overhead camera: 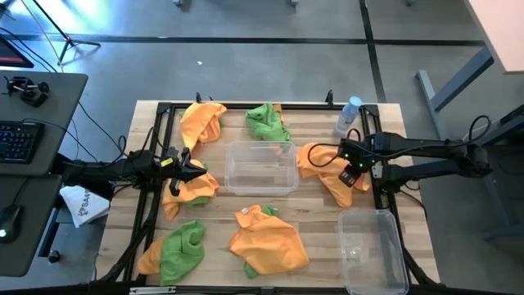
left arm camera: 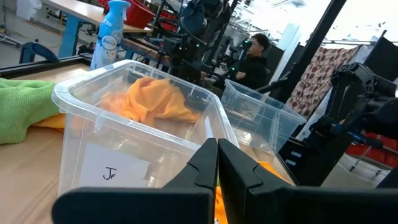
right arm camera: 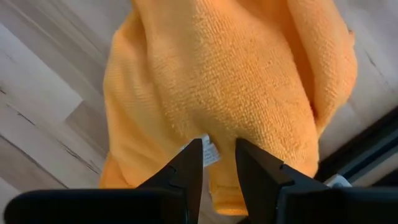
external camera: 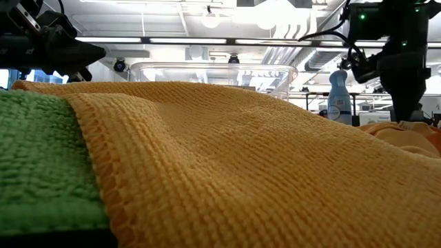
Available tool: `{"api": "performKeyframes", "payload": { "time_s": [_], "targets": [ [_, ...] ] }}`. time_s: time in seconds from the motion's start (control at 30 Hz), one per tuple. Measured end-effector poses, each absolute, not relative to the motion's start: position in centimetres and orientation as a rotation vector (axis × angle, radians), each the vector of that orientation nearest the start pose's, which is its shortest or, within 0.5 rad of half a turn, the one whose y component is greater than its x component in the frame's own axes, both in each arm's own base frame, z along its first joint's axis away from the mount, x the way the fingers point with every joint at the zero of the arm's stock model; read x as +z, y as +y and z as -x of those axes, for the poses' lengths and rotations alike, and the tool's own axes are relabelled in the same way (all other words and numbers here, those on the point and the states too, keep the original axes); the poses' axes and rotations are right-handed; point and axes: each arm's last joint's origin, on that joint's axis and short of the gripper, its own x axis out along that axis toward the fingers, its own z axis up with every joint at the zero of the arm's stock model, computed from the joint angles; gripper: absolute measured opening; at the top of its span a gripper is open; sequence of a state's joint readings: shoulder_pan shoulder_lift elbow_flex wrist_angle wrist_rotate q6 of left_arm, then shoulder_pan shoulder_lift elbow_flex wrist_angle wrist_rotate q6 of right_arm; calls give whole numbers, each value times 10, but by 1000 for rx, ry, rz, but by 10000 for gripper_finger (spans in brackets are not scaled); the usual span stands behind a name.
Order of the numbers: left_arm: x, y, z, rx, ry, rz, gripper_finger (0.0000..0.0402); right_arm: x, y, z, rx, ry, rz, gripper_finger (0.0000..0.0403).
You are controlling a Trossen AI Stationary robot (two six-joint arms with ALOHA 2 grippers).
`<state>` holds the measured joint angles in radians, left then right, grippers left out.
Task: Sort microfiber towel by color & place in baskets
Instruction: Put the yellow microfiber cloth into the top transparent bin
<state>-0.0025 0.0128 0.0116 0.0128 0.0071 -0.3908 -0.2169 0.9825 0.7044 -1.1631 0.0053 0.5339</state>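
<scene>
The right end effector (right arm camera: 217, 163) stood partly spread over an orange microfiber towel (overhead camera: 332, 174) lying on the counter (overhead camera: 315, 205) beside the middle basket (overhead camera: 262, 166), so a shallow pinch risked snagging only its tag.

Pretty sure we're looking at a robotics lab or some kind of test workshop. We've got a wooden table (overhead camera: 311, 123) sitting on bare grey concrete floor (overhead camera: 270, 65), and a desk (overhead camera: 41, 147) off to one side with a keyboard (overhead camera: 18, 139) and mouse (overhead camera: 8, 223) and cables trailing around. Overhead we see strip lights and exposed ducting (external camera: 207, 31). Further back there's more dark robot hardware (left arm camera: 199, 25) and a person (left arm camera: 252, 59) seated near it.
</scene>
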Motion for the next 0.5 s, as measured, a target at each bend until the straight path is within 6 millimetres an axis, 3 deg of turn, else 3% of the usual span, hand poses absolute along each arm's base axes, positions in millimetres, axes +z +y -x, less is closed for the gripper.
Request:
{"api": "performKeyframes", "payload": {
  "time_s": [0.2, 0.5],
  "targets": [
    [168, 0, -98, -12, -10, 391, 0, 219, -26, -142, -503, 1309, -607, 85],
    [168, 0, -98, -12, -10, 391, 0, 214, -18, -149, -462, 1354, -467, 86]
  ]
}}
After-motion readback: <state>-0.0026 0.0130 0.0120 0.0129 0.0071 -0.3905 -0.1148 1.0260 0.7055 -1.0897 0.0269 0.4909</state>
